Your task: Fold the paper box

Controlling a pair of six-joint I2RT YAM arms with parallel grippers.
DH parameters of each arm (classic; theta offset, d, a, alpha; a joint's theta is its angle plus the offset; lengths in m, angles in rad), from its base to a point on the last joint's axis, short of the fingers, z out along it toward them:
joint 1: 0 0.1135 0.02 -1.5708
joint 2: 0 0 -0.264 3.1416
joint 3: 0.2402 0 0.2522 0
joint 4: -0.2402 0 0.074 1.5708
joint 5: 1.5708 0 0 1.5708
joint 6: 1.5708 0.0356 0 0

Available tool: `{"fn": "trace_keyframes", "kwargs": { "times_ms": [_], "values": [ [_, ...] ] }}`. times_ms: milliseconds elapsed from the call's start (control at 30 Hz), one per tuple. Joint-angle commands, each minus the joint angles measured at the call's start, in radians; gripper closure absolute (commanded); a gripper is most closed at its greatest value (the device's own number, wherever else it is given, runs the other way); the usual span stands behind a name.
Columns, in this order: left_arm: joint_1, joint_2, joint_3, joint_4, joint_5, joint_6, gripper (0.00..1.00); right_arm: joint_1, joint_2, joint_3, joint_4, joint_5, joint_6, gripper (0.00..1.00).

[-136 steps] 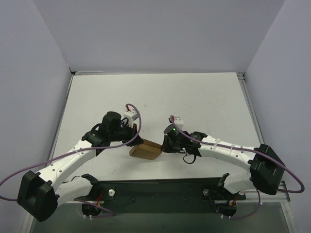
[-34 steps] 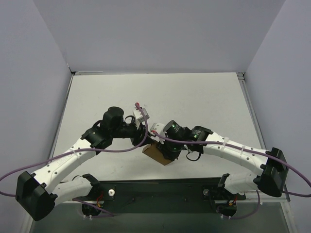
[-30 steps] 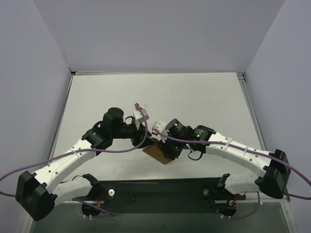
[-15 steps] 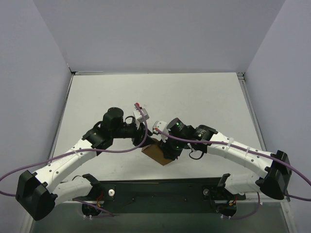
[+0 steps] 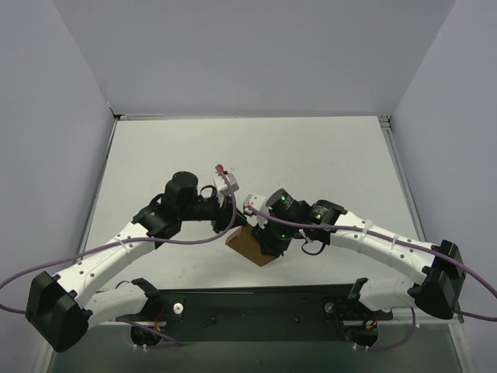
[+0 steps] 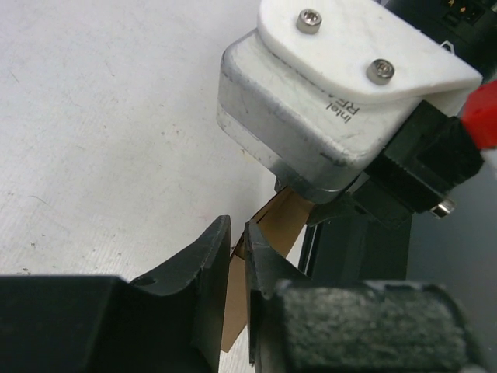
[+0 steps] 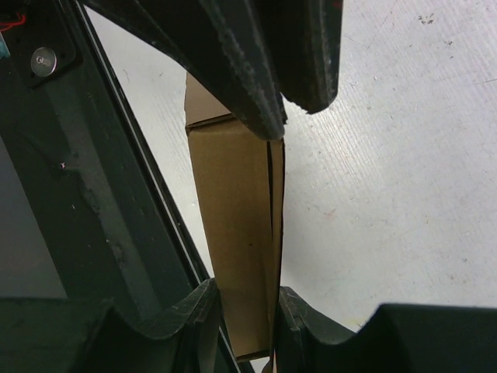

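Observation:
The paper box is a folded brown cardboard piece held up on edge just above the white table, between the two wrists. My right gripper is shut on it. In the right wrist view the narrow box runs upward from between that gripper's two pads. My left gripper comes in from the left at the box's upper end. In the left wrist view its jaws are closed to a thin slit over the edge of a brown flap.
The right arm's white wrist camera block sits very close in front of the left fingers. The left fingers hang over the box's top end. A black base rail runs along the near edge. Purple cables loop from both arms.
The left jaws have opened from shut to a thin slit at the flap. Both arms and the box have stayed almost where they were.

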State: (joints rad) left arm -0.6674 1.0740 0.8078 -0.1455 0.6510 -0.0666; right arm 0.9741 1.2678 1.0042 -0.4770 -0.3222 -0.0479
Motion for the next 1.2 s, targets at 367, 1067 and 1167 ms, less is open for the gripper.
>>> {"fn": "trace_keyframes", "kwargs": {
  "times_ms": [367,1067,1167],
  "values": [
    [-0.049,0.020,0.019,-0.029,-0.039,0.060,0.91,-0.005,0.016,0.019,-0.006,0.041,0.008,0.93],
    [-0.070,0.020,0.019,-0.042,-0.079,0.060,0.80,-0.005,0.016,0.019,-0.006,0.051,0.011,0.94],
    [-0.070,0.020,0.019,-0.039,-0.079,0.060,0.80,-0.005,0.022,0.020,-0.005,0.058,0.011,0.94]
  ]
}}
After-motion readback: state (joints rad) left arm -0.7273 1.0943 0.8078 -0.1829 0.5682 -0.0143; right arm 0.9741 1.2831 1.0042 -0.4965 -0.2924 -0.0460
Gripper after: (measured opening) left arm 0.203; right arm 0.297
